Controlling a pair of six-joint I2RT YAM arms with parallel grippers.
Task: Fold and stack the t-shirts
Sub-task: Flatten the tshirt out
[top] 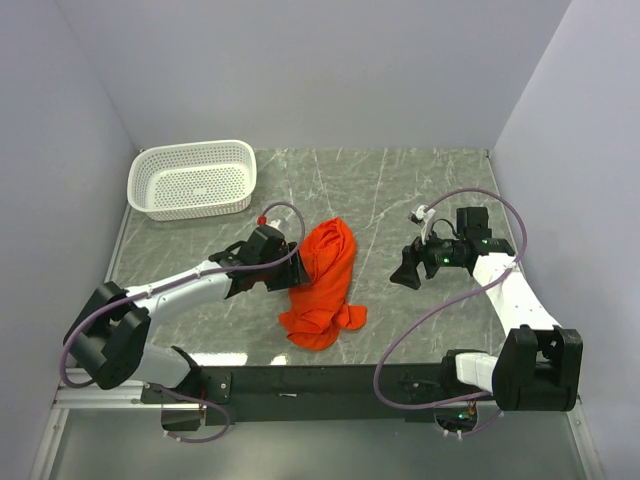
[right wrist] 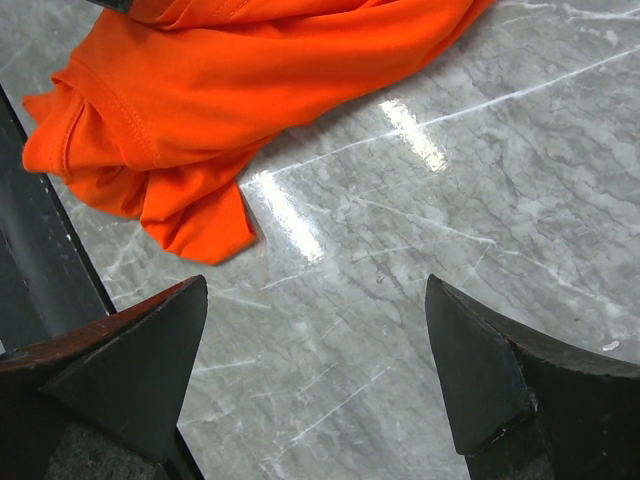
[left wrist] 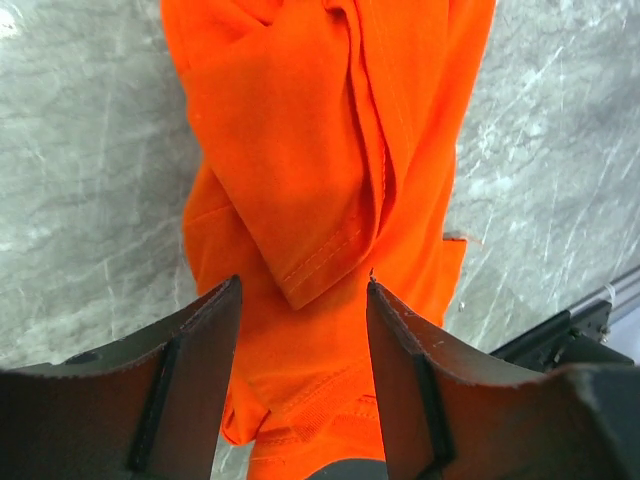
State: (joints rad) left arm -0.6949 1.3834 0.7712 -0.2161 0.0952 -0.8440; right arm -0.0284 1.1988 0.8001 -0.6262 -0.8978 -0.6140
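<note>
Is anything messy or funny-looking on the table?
Yes. The orange t-shirt lies scrunched in a wrinkly heap in the middle of the table, not flat or folded. The white basket stands upright at the far left. Nothing looks spilled or broken.

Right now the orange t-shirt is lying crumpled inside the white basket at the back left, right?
Not quite. The orange t-shirt is lying crumpled, but out on the grey marble table, not inside the white basket at the back left. The top external view shows it between the two arms.
</note>
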